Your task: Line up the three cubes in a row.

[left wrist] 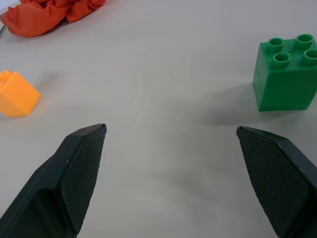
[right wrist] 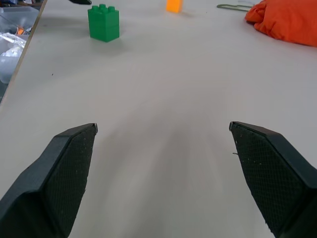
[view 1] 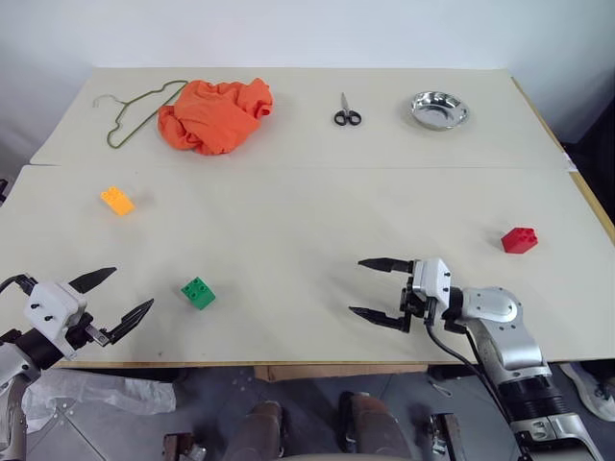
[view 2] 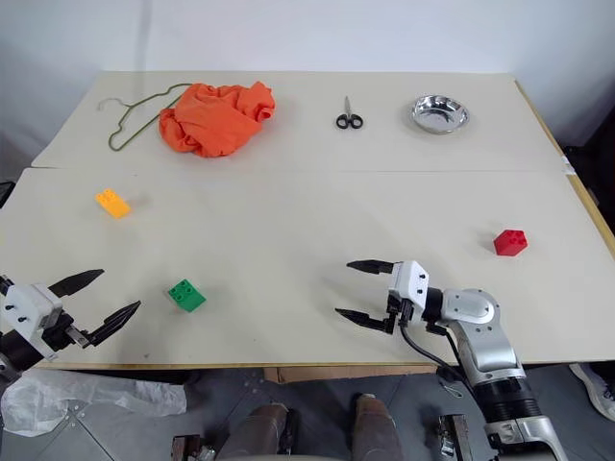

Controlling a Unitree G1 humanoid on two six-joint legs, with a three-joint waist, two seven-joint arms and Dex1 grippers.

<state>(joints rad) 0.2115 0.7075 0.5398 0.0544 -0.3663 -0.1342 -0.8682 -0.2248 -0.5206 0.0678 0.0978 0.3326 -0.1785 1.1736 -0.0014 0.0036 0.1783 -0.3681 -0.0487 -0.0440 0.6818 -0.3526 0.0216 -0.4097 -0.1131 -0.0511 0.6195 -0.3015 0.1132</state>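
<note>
Three cubes lie far apart on the beige table [view 1: 288, 221]. The orange-yellow cube [view 1: 116, 200] is at the left, the green cube [view 1: 198, 292] near the front edge, the red cube [view 1: 519, 239] at the right. My left gripper [view 1: 120, 300] hovers open over the front left corner, a short way left of the green cube [left wrist: 286, 74], with nothing between its fingers. My right gripper [view 1: 373, 288] is open and empty at the front, pointing left, between the green and red cubes. The right wrist view has the green cube [right wrist: 103, 22] far ahead.
At the back of the table lie an orange cloth [view 1: 213, 113], a wire hanger [view 1: 130, 108], black scissors [view 1: 347, 111] and a small metal bowl [view 1: 438, 109]. A seam runs across the table behind the cubes. The table's front edge is close under both grippers.
</note>
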